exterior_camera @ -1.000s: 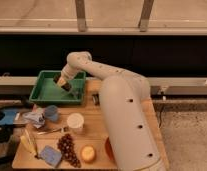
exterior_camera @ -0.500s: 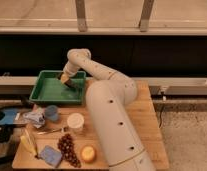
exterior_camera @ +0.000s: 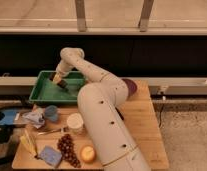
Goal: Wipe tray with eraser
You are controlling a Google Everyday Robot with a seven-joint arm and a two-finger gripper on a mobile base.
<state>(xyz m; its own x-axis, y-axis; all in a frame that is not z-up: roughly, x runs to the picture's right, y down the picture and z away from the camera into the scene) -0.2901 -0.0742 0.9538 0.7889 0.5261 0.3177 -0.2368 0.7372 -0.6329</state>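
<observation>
The green tray [exterior_camera: 44,92] sits at the table's back left. My gripper [exterior_camera: 60,81] reaches down into the tray from the arm's elbow [exterior_camera: 72,54]. It is shut on the eraser [exterior_camera: 57,78], a small tan block with a dark underside. The eraser is low over the tray's floor, right of the middle; I cannot tell if it touches. My white arm [exterior_camera: 102,125] rises from the lower middle and hides the tray's right end.
A purple bowl [exterior_camera: 131,86] shows behind the arm at the back right. On the wooden table [exterior_camera: 142,130] are a blue cup [exterior_camera: 51,113], a white cup [exterior_camera: 74,122], dark grapes [exterior_camera: 67,148], a yellow fruit [exterior_camera: 87,153], a flat blue pad [exterior_camera: 48,155] and crumpled wrapping [exterior_camera: 34,117].
The arm has swung to the left. The gripper with the eraser has moved a little left inside the tray.
</observation>
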